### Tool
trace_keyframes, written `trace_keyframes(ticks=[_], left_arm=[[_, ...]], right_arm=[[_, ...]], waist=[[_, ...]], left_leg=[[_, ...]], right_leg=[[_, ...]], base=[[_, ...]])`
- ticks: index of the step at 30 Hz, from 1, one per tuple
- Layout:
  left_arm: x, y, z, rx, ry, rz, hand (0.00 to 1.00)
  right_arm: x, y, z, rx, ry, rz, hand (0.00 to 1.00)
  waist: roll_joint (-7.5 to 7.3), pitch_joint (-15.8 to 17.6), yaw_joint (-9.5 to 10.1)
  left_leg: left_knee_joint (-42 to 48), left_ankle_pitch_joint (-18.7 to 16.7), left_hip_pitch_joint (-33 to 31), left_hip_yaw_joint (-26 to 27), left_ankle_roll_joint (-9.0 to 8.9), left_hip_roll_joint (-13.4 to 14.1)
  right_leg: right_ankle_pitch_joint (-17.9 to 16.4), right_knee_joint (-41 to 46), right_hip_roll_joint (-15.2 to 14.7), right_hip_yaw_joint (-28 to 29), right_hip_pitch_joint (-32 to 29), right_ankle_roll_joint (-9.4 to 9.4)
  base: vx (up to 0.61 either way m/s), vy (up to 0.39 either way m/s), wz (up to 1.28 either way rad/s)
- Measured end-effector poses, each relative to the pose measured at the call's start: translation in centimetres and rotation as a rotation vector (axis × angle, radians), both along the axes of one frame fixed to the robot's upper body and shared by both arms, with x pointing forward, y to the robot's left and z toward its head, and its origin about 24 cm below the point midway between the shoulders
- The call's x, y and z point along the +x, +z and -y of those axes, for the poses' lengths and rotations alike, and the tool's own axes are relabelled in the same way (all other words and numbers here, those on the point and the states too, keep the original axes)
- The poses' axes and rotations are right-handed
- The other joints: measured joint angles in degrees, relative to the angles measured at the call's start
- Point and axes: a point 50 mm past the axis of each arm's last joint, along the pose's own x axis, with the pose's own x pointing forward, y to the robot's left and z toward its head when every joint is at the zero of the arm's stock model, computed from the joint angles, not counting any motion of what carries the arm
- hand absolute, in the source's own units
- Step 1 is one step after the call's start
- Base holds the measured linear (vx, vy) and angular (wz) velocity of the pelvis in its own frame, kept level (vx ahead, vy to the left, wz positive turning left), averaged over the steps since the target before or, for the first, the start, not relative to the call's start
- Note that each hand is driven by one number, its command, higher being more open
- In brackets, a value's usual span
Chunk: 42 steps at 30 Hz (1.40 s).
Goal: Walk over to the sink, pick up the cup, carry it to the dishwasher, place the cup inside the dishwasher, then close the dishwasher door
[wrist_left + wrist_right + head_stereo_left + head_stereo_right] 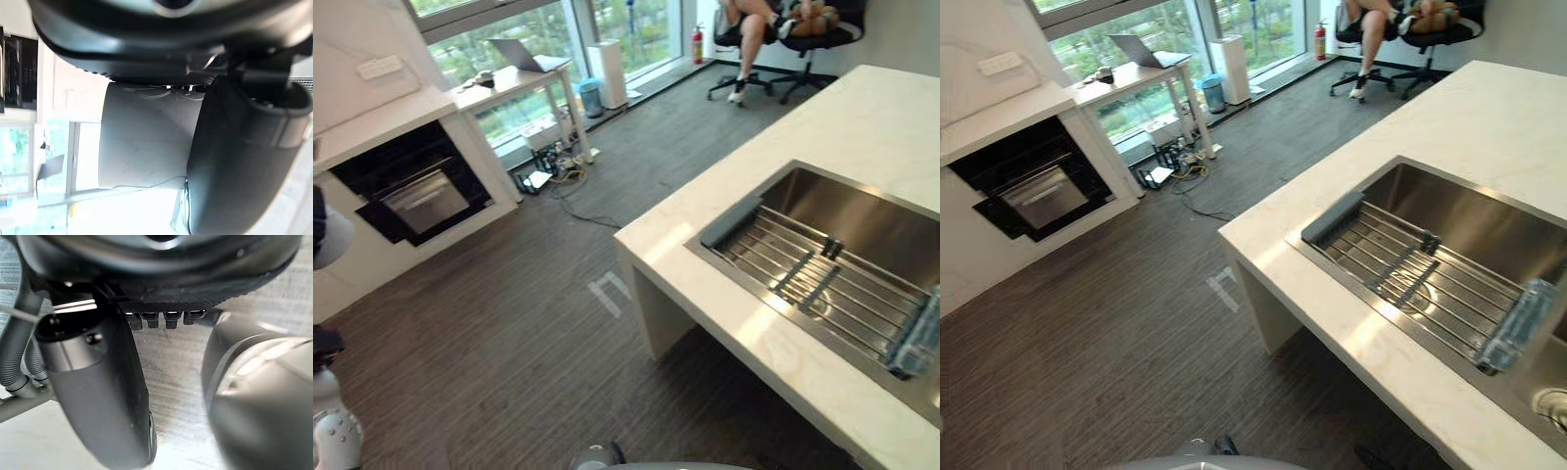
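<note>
One white cup (1516, 323) is in my left hand; nothing lies on the wire rack (1400, 269) inside the steel sink (1469, 211), which is set in the pale bench (1332, 323). The black dishwasher (416, 191) sits well apart across the floor. The left hand's fingers are partly spread, and the right hand's fingers are fully spread

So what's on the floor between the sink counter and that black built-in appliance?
Mostly bare dark floor, with a white tape mark near the counter and a cable trailing at the far side. Both eye views show it.
</note>
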Motion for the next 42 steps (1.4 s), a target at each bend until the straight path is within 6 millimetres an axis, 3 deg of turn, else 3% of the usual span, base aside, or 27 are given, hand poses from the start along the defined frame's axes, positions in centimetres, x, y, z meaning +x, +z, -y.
trace_keyframes(ticks=[2, 3, 5, 7, 8, 9, 10, 11, 12, 13, 14, 15, 16, 18, 20, 21, 23, 24, 26, 27, 28, 29, 30, 33, 38, 42], left_arm=[[1.5, 1.5, 2.7, 0.034, -0.118, 0.065, 0.00], [2.0, 3.1, 4.4, 0.082, -0.175, 0.128, 0.00], [1.9, 5.7, 5.7, 0.213, -0.160, 0.214, 0.00], [2.2, 8.4, 6.1, 0.403, -0.083, 0.258, 0.00], [2.4, 9.5, 6.3, 0.494, -0.052, 0.275, 0.00], [2.6, 9.7, 6.7, 0.513, -0.061, 0.282, 0.00], [3.1, 9.7, 7.4, 0.511, -0.096, 0.303, 0.00], [3.5, 9.4, 7.9, 0.495, -0.118, 0.308, 0.00], [4.1, 8.6, 8.4, 0.456, -0.149, 0.297, 0.00], [4.6, 7.4, 9.2, 0.378, -0.200, 0.287, 0.00], [5.0, 6.9, 10.0, 0.329, -0.239, 0.286, 0.00], [5.3, 6.2, 10.9, 0.290, -0.280, 0.275, 0.00], [5.9, 4.5, 12.2, 0.216, -0.336, 0.226, 0.00], [6.5, 2.1, 14.9, 0.156, -0.451, 0.119, 0.00], [6.3, 0.2, 17.5, 0.175, -0.601, 0.020, 0.00], [5.9, -0.8, 18.8, 0.152, -0.669, -0.021, 0.00], [5.6, -2.3, 20.6, 0.094, -0.745, -0.080, 0.00], [5.6, -2.5, 20.8, 0.096, -0.759, -0.095, 0.00], [5.8, -2.5, 20.7, 0.111, -0.764, -0.109, 0.00], [5.9, -2.3, 20.7, 0.118, -0.769, -0.105, 0.00], [5.9, -2.4, 20.7, 0.119, -0.771, -0.109, 0.00], [5.9, -2.6, 20.7, 0.119, -0.773, -0.121, 0.00], [5.9, -2.8, 20.2, 0.124, -0.759, -0.132, 0.00], [5.9, -2.7, 19.2, 0.123, -0.717, -0.131, 0.00], [5.7, -3.9, 18.5, 0.121, -0.646, -0.181, 0.00], [5.8, -4.3, 18.6, 0.137, -0.628, -0.190, 0.00]], right_arm=[[0.0, 0.1, 0.2, -0.001, -0.072, 0.029, 1.00], [0.0, 0.1, 0.2, -0.001, -0.099, 0.041, 1.00], [0.5, 0.0, 0.1, 0.003, -0.104, 0.050, 1.00], [0.9, -0.1, -0.3, 0.008, -0.109, 0.065, 1.00], [1.2, -0.1, -0.5, 0.008, -0.083, 0.073, 1.00], [1.4, 0.0, -0.6, 0.003, -0.059, 0.086, 1.00], [1.3, 0.0, -1.0, 0.009, -0.057, 0.111, 1.00], [1.4, -0.3, -1.8, 0.030, -0.062, 0.123, 1.00], [1.2, -0.6, -2.8, 0.055, -0.079, 0.134, 1.00], [0.8, -1.1, -4.2, 0.088, -0.110, 0.137, 1.00], [0.5, -1.3, -5.0, 0.101, -0.124, 0.144, 1.00], [0.5, -1.5, -5.7, 0.115, -0.117, 0.141, 1.00], [0.7, -1.7, -6.4, 0.133, -0.127, 0.140, 1.00], [1.3, -1.8, -7.5, 0.159, -0.109, 0.135, 1.00], [1.2, -2.1, -9.1, 0.200, -0.080, 0.113, 1.00], [1.5, -2.2, -9.3, 0.202, -0.067, 0.102, 1.00], [1.9, -2.0, -8.2, 0.162, -0.031, 0.077, 1.00], [2.8, -1.9, -7.7, 0.146, -0.009, 0.082, 1.00], [5.0, -1.6, -7.3, 0.149, -0.017, 0.129, 1.00], [6.4, -1.4, -6.8, 0.145, -0.032, 0.163, 1.00], [6.6, -1.3, -6.6, 0.145, -0.042, 0.172, 1.00], [6.8, -1.2, -6.4, 0.144, -0.052, 0.186, 1.00], [7.0, -1.3, -6.9, 0.156, -0.050, 0.198, 1.00], [7.3, -1.5, -8.5, 0.242, -0.080, 0.247, 1.00], [6.1, -1.9, -9.2, 0.292, -0.077, 0.243, 1.00], [4.0, -2.2, -9.2, 0.296, -0.069, 0.198, 1.00]], waist=[[-0.70, 1.3, -1.83], [-0.63, 2.1, -2.75], [-0.54, 2.8, -2.52], [-1.78, 3.7, -2.45], [-2.35, 4.2, -2.99], [-2.25, 4.6, -4.04], [-1.91, 4.6, -5.72], [-2.19, 4.9, -7.20], [-2.79, 4.9, -8.30], [-4.47, 4.7, -8.93], [-5.20, 5.1, -8.64], [-6.25, 5.7, -8.41], [-6.75, 5.9, -8.18], [-6.13, 5.6, -8.72], [-7.77, 4.3, -8.53], [-7.87, 3.7, -8.79], [-5.61, 1.8, -7.76], [-5.32, 1.5, -7.34], [-6.75, 2.1, -7.34], [-6.89, 2.2, -7.29], [-6.68, 2.1, -7.24], [-5.48, 1.6, -6.98], [-6.04, 0.6, -7.02], [-7.53, 0.3, -6.99], [-7.68, 0.3, -7.40], [-7.68, 0.3, -8.89]], left_leg=[[3.0, 0.5, 0.3, 4.3, -1.96, -1.3], [4.2, -0.7, 0.0, 4.5, -6.05, -1.9], [6.6, -4.1, -1.1, 3.4, -12.92, -2.1], [12.0, -8.2, -3.0, 0.9, -11.86, -2.3], [12.8, -9.6, -3.6, -2.5, -11.12, -3.7], [11.3, -9.7, -4.0, -6.3, -10.82, -5.5], [9.1, -8.8, -5.0, -13.2, -10.66, -7.7], [6.4, -7.7, -5.1, -19.3, -11.84, -9.9], [2.2, -6.9, -4.5, -24.9, -11.82, -12.6], [-1.9, -6.3, -2.6, -28.7, -12.04, -14.8], [0.9, -5.6, -3.0, -33.4, -11.77, -15.4], [0.5, -5.7, -2.3, -35.6, -9.62, -16.9], [0.9, -6.5, -1.6, -39.4, -9.50, -18.3], [3.1, -8.1, -0.9, -44.4, -10.16, -18.2], [1.8, -8.9, 1.8, -45.7, -11.36, -18.6], [3.0, -10.1, 2.4, -45.6, -13.26, -18.2], [4.6, -10.9, 2.5, -45.4, -15.04, -15.8], [8.1, -10.9, 1.9, -45.0, -16.38, -15.1], [11.2, -13.6, -1.8, -43.5, -16.64, -15.0], [2.4, -12.9, -2.2, -43.7, -17.70, -14.9], [-3.8, -9.6, -1.6, -43.7, -18.40, -14.2], [-9.9, 3.7, -0.6, -43.1, -19.44, -11.8], [-10.2, 3.2, 1.0, -42.5, -17.35, -12.1], [-10.8, 2.9, 1.5, -41.2, -17.49, -12.0], [-10.7, 1.3, 2.7, -37.8, -17.45, -11.5], [-10.6, 1.2, 2.9, -37.0, -17.22, -11.3]], right_leg=[[-0.5, 2.5, -3.5, -1.1, 2.2, 0.46], [-0.5, 4.4, -5.1, -1.4, 2.9, 0.46], [-0.5, 7.1, -7.1, -0.9, 3.0, 0.45], [0.0, 10.1, -9.2, 0.8, 3.8, 0.07], [2.5, 13.4, -9.5, 6.2, 3.3, -3.70], [7.1, 17.6, -8.9, 14.3, 0.7, -10.29], [6.3, 22.8, -3.3, 29.0, -3.1, -10.62], [-0.4, 25.1, 2.9, 37.2, -4.6, -8.43], [-4.9, 25.8, 8.9, 42.5, -6.6, -7.30], [-8.6, 24.3, 13.8, 45.8, -9.9, -7.23], [-10.6, 23.5, 15.1, 46.1, -13.0, -6.57], [-11.8, 22.0, 15.6, 47.9, -15.6, -5.35], [-12.3, 19.6, 17.4, 52.9, -19.0, -4.72], [-11.8, 16.7, 21.6, 57.8, -21.9, -4.41], [-6.4, 7.5, 21.2, 55.7, -21.7, -4.79], [-3.3, 4.3, 21.4, 54.4, -20.7, -5.07], [-2.5, 0.1, 22.6, 51.6, -16.9, -6.35], [-2.5, -1.8, 22.9, 51.4, -14.5, -7.20], [-2.6, -4.2, 21.4, 52.2, -11.4, -7.47], [-2.6, -4.3, 20.6, 52.8, -10.8, -7.43], [-2.8, -4.2, 20.5, 52.7, -10.5, -7.22], [-3.5, -3.8, 21.5, 52.5, -9.4, -6.74], [-4.7, -2.8, 21.5, 52.9, -8.9, -6.86], [-4.7, -2.6, 21.4, 53.9, -9.3, -6.86], [-4.7, -4.5, 21.7, 56.3, -8.6, -6.85], [-4.7, -6.6, 21.7, 56.7, -7.7, -6.86]], base=[[0.13, 0.208, 1.03], [0.09, 0.212, 0.98], [0.06, 0.169, 0.59], [0.02, 0.154, 0.77], [0.02, 0.205, 1.30], [0.02, 0.265, 2.19], [0.03, 0.204, 2.60], [0.06, 0.147, 2.90], [0.16, 0.088, 2.99], [0.22, 0.079, 2.80], [0.36, -0.003, 2.47], [0.42, -0.086, 2.04], [0.41, -0.116, 1.69], [0.36, -0.125, 1.85], [0.41, -0.166, 1.59], [0.39, -0.178, 1.01], [0.56, -0.174, 0.62], [0.53, -0.122, 0.14], [0.30, -0.070, 0.05], [0.24, -0.035, 0.03], [0.22, 0.029, -0.06], [0.25, 0.062, -0.14], [0.23, 0.074, -0.15], [0.12, 0.027, -0.15], [0.03, -0.011, -0.42], [-0.07, -0.036, -0.13]])
